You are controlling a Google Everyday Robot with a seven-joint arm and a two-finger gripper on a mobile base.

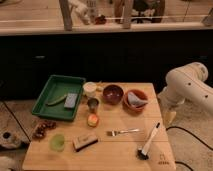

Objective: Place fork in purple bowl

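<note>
The silver fork (123,132) lies flat on the wooden table (115,155), near the middle, tines to the left. The dark maroon-purple bowl (113,93) stands at the back of the table, behind the fork, and looks empty. My gripper (170,116) hangs at the end of the white arm (189,86), off the table's right edge. It is to the right of the fork and bowl and apart from both, and it holds nothing that I can see.
An orange-red bowl (135,99) with a pale grey thing in it stands right of the purple bowl. A white-handled brush (149,141) lies right of the fork. A steel cup (93,103), a white cup (90,88), an orange fruit (92,120), a green cup (57,142), a block (85,141) and a green tray (60,86) fill the left half.
</note>
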